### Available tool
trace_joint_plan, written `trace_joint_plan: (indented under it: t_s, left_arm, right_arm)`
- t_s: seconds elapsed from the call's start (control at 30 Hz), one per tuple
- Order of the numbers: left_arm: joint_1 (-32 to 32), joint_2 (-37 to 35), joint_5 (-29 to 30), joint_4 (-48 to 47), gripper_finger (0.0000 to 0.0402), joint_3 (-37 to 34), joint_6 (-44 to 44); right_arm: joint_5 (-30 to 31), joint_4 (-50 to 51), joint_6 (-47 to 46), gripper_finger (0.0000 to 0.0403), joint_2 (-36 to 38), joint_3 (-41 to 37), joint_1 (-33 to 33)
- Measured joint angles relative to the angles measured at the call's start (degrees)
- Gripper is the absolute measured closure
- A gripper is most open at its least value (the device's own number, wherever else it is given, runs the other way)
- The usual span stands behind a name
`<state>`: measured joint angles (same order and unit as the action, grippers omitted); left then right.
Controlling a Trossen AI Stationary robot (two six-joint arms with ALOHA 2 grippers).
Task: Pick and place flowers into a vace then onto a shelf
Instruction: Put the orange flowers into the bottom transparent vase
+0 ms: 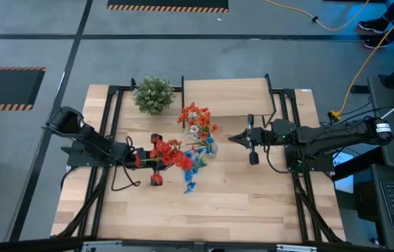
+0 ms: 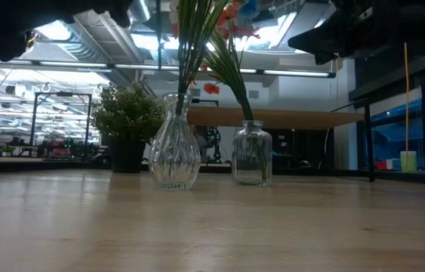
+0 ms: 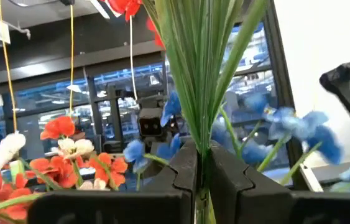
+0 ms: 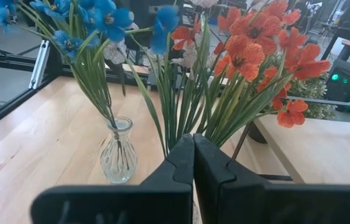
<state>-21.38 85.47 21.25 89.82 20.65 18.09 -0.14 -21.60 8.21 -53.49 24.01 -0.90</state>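
While my left gripper (image 3: 202,180) is clamped on a bundle of green stems (image 3: 199,74), red petals above it, I judge I am seating this spray in the ribbed vase (image 2: 174,155) just below. The next move calls for a straight descent and a gentle release, so the light glass does not tip; lifting the vases to the shelf (image 1: 224,89) comes later. Just past my fingers hang blue blossoms (image 4: 94,18). Beyond them stands the round jar (image 2: 252,155) with red-orange blooms (image 4: 262,43) and pale ones (image 3: 75,147). Across from it my right gripper (image 4: 193,168) hangs closed and empty. I count two vases, four sprays, one potted plant (image 1: 153,94), one shelf.
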Motion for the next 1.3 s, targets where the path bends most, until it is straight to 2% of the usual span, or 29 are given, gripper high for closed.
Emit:
trace_joint_plan:
  t_s: [0.17,0.63,1.3]
  left_arm:
    - [1.41,2.50,-1.77,0.02,0.0382,1.14,-2.36]
    - [2.75,9.21,-1.58,0.02,0.0382,3.73,-6.92]
    - [2.75,9.62,0.92,-4.37,0.0382,3.73,-9.07]
  right_arm:
    - [0.00,0.06,0.00,0.0399,0.00,0.00,0.01]
    - [0.00,0.35,0.02,0.0399,-0.02,0.00,0.00]
    - [0.00,0.46,0.02,0.0399,-0.02,0.00,0.02]
